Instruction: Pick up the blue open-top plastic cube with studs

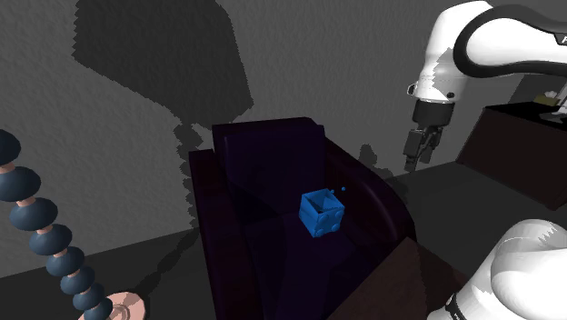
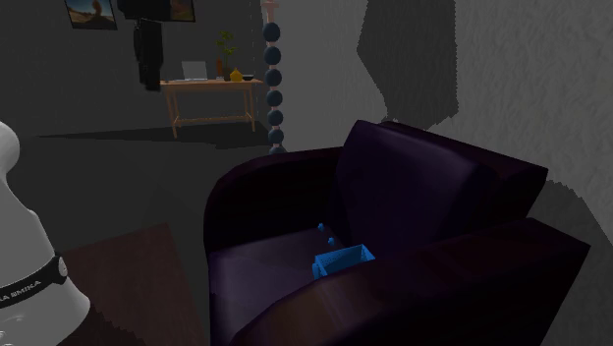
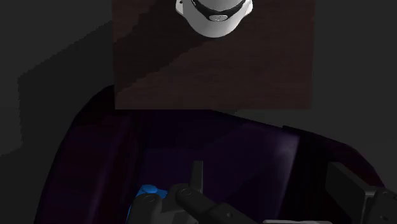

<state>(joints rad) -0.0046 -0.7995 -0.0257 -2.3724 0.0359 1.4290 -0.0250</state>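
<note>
Nearest to us was the stand (image 3: 213, 70), a box with a dark brown top, and on it the white arm (image 1: 454, 55) rose and reached toward a dark purple armchair (image 1: 273, 182). The gripper (image 1: 417, 162) hung in the air and pointed down, near the armrest (image 1: 386, 195) at the shoulder view's right and higher than it, and it touched nothing. In the wrist view its two black fingers (image 3: 196, 178) stood wide apart with nothing between them, so we found the tool wide open and empty. The blue cube (image 1: 322, 214) lay on the seat of the armchair, close to that same armrest, with its open side up, well apart from the gripper. In the wrist view a small part of it showed beside the gripper, outside the gap of the fingers. In the second exterior view the near armrest hid its lower part, and two small blue dots (image 2: 333, 239) sat just behind it; we could not tell if they belonged to it. Behind the armchair stood a column of dark blue balls (image 2: 273, 69). Farther away, against the back wall, we saw a light wooden desk (image 2: 211, 90) with a laptop (image 2: 194, 71) and a plant (image 2: 226, 44) on it. Large shadows lay on the grey wall (image 1: 109, 109).
</note>
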